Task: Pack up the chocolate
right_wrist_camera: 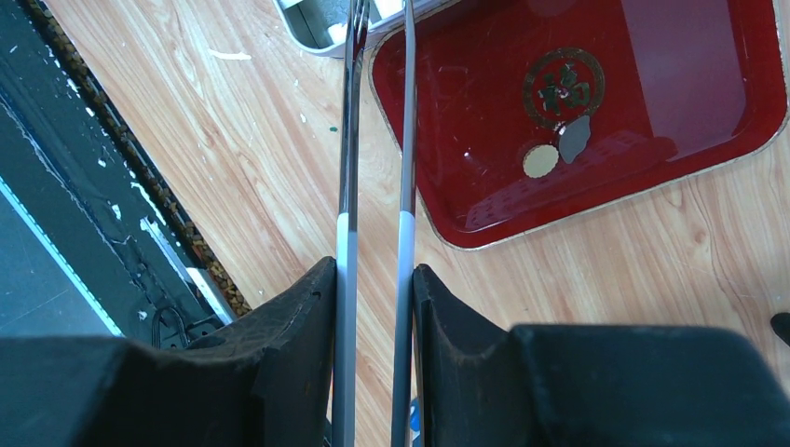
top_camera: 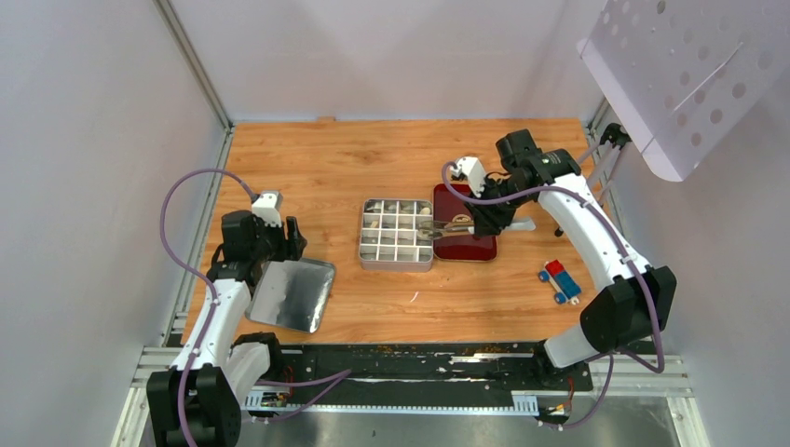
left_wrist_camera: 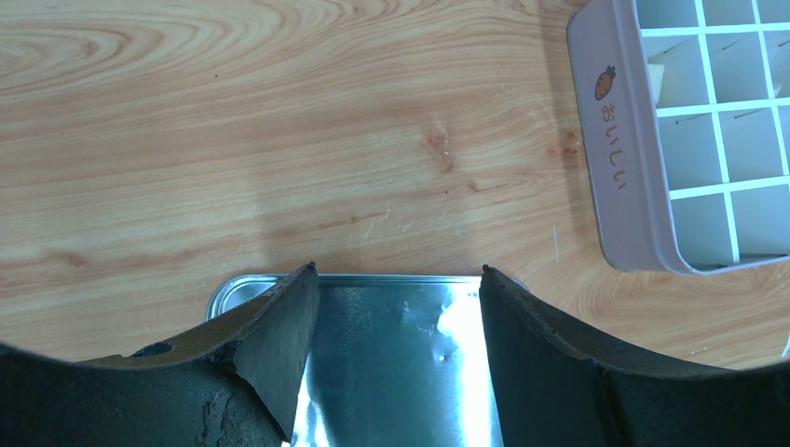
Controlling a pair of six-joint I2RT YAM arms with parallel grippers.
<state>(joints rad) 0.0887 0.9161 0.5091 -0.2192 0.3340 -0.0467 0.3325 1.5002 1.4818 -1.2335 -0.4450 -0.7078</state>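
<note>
Clamping tongs [right_wrist_camera: 344,242], right fingers [right_wrist_camera: 279,354] aim them over tin [top_camera: 396,266] edge; left fingers [left_wrist_camera: 270,345] spread, seemingly above lid [left_wrist_camera: 391,363].

Counter [top_camera: 373,158]: wood-grain board, warm orange, low sheen. In the right wrist view it is scuffed, with white flecks and fine scratches.

Lid [left_wrist_camera: 401,363]: bare metal, mirror-bright, smooth, a few faint smears.

Tin [left_wrist_camera: 619,158]: outer wall pale, matt, painted-looking, with a printed carrot mark. Dividers white and smooth.

Tray [right_wrist_camera: 652,102]: deep red, high gloss like lacquer, fine scratches, gold emblem.

Tongs [right_wrist_camera: 351,140]: polished metal strips, with pale bands low on each.

Left pincer [left_wrist_camera: 399,279]: fingers [left_wrist_camera: 270,345] black, matt, rough, chipped along the edges.

Right pincer [right_wrist_camera: 374,270]: black, matt, grainy.

Block [top_camera: 559,279]: red and blue, plastic-looking.
</note>
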